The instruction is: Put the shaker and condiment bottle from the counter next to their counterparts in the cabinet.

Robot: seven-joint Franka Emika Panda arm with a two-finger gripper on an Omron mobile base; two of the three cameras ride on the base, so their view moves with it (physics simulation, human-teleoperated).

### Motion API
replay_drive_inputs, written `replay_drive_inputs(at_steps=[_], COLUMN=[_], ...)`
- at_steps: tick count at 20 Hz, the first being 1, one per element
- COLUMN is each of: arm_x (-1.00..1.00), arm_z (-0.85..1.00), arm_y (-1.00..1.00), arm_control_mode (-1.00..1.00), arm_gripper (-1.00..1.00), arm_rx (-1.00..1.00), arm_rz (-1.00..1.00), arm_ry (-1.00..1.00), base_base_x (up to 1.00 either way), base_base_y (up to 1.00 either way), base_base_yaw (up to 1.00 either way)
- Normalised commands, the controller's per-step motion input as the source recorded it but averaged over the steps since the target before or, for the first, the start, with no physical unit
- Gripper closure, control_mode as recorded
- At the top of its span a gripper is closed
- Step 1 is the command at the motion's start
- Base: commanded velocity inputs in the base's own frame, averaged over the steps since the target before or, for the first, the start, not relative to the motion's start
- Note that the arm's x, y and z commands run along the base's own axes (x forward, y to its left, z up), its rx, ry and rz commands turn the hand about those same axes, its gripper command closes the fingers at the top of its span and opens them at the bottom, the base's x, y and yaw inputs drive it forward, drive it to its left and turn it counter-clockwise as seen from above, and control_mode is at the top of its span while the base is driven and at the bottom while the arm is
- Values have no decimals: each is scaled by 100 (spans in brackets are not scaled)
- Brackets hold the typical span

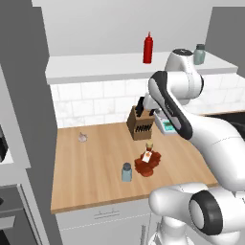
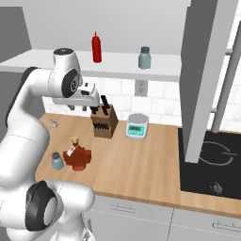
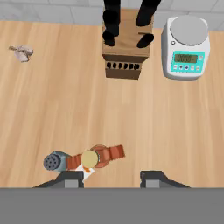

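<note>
Shaker point(image 3: 54, 162) and condiment bottle point(image 3: 94, 158) touching, upright on surface point(image 3: 131, 118) front edge, approx 10 o'clock of fingers point(image 3: 71, 178) in hand view. Gripper point(image 3: 111, 178) high above, spread open, empty. Counterparts point(image 1: 148, 48) up in cabinet point(image 1: 105, 66).

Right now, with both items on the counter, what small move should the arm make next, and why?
Probably lower the open gripper toward the shaker or the condiment bottle. Both stand side by side on the counter, below the hand, and nothing is held. On the cabinet wait the red squeeze bottle and the greenish shaker.
</note>
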Motion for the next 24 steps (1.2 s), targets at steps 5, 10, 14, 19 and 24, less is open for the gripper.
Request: replay_drive_inputs(at_steps=[5, 10, 14, 19, 24], arm_x=[-11, -27, 0, -2, 5], arm_z=[0, 0, -9, -35, -33], arm_y=[-40, -37, -1, -10, -4], arm_control_mode=[-100, -100, -100, -100, -100], arm_gripper=[-100, -100, -100, -100, -100], arm_rx=[4, 6, 11, 8, 0], arm_rz=[25, 51, 31, 37, 35], arm_ry=[-5, -16, 1, 2, 0], base_base_x=[0, 0, 0, 0, 0], base_base_y=[0, 0, 0, 0, 0], base_base_yaw=[0, 0, 0, 0, 0])
